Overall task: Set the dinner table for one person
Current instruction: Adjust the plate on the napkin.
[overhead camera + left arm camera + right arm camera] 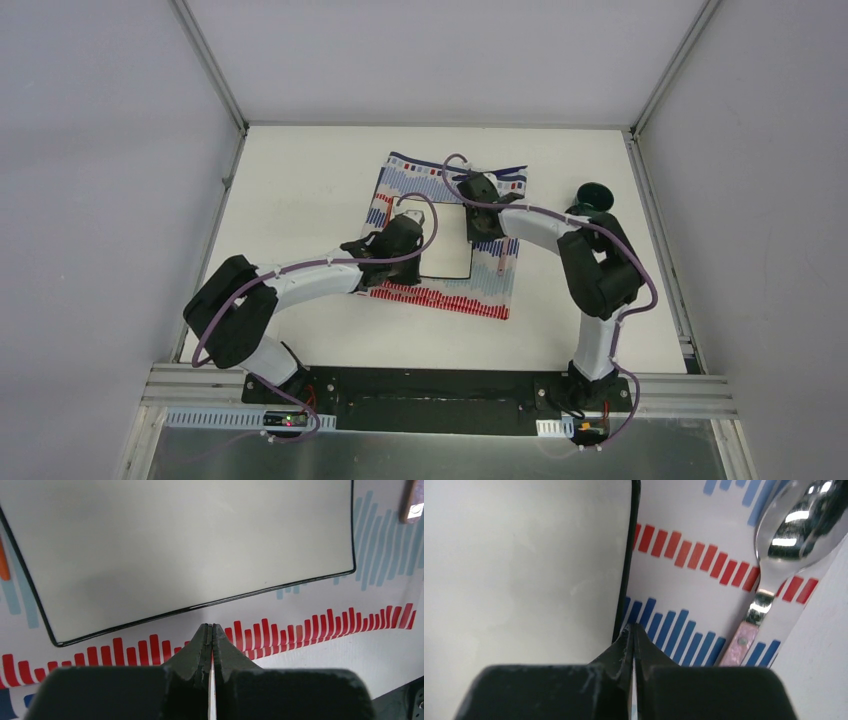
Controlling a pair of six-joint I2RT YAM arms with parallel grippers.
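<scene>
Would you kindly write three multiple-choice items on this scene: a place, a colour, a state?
1. The spoon lies where, relative to the plate? A on it; B beside it, on the cloth; C under it.
2. The plate's rim is: A black; B red; C gold.
3. The left gripper and right gripper are: A both open; B one open; C both shut.
Answers: B, it rests on striped cloth by the rim; A, a thin black line edges it; C, both finger pairs press together.
</scene>
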